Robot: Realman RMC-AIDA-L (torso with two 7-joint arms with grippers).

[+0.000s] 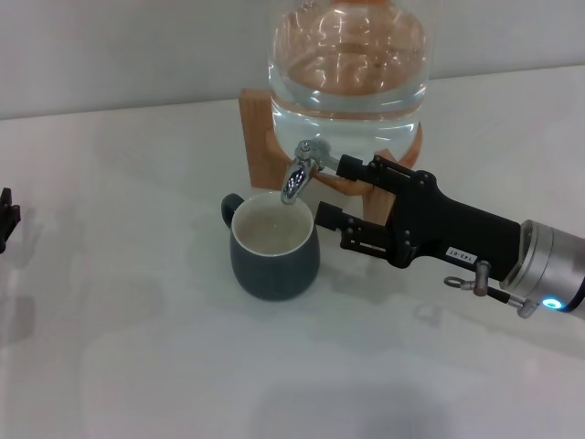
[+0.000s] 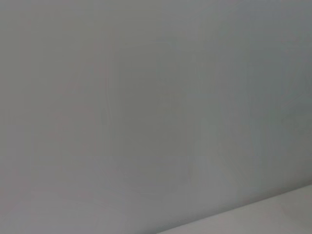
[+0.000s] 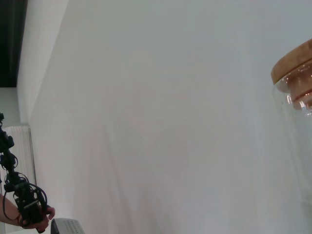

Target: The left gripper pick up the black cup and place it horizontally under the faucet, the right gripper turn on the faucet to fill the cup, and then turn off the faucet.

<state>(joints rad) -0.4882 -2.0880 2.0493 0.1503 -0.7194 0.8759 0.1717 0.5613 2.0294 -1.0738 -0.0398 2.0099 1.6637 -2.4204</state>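
Observation:
The black cup (image 1: 272,249) stands upright on the white table, right under the spout of the chrome faucet (image 1: 298,172). Its cream inside seems to hold water, and its handle points to the back left. The faucet sits on the clear water jar (image 1: 347,64). My right gripper (image 1: 336,192) is open just right of the faucet and cup; its upper fingertip is close beside the faucet body, and it holds nothing. My left gripper (image 1: 7,219) shows only as a black tip at the far left edge, far from the cup.
The jar rests on a wooden stand (image 1: 260,133) at the back of the table (image 1: 137,347). The right wrist view shows the jar's wooden lid (image 3: 292,66) against a white wall. The left wrist view shows only a blank wall.

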